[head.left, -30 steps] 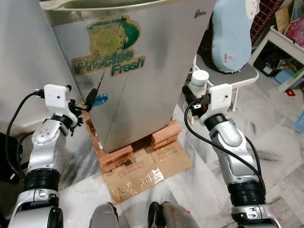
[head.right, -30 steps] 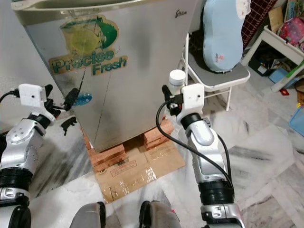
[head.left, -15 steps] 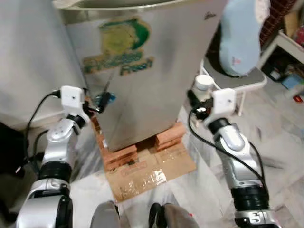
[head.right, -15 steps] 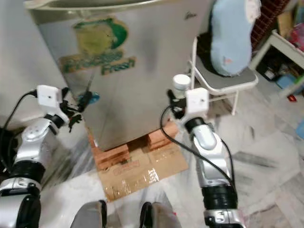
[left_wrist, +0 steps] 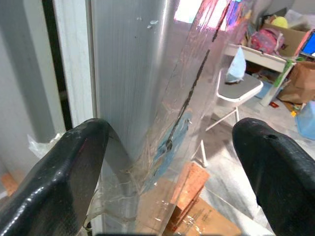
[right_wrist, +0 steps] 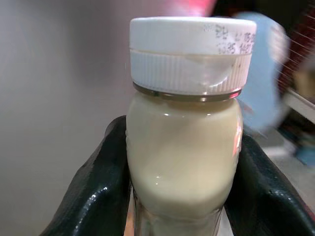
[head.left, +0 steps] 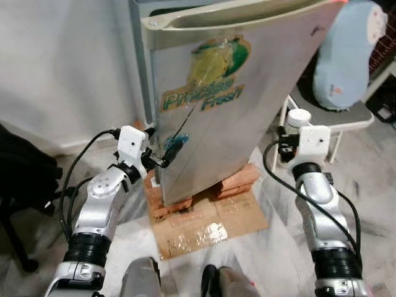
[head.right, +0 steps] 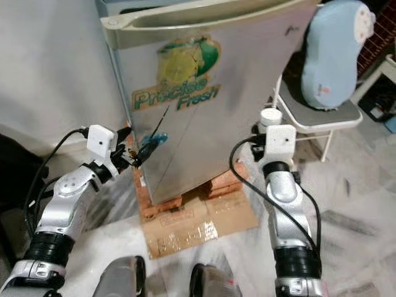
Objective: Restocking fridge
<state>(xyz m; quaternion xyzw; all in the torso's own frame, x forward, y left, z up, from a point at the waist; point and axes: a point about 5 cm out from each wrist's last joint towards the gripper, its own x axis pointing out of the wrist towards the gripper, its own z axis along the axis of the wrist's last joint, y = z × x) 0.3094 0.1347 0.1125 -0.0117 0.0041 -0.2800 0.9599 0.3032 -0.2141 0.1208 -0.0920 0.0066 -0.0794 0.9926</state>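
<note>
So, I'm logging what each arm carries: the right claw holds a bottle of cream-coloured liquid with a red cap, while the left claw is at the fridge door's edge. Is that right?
Not quite: the cap is white, not red, as the right wrist view shows. The right claw is shut on the bottle of cream-coloured liquid, and the left claw is open around the edge of the fridge door.

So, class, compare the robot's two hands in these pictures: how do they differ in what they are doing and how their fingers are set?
The left hand is open, its fingers straddling the left edge of the fridge door; the right hand is shut on a white-capped bottle. The left hand touches the fridge; the right hand holds its bottle upright beside the fridge, apart from it. Both have two black fingers.
</note>
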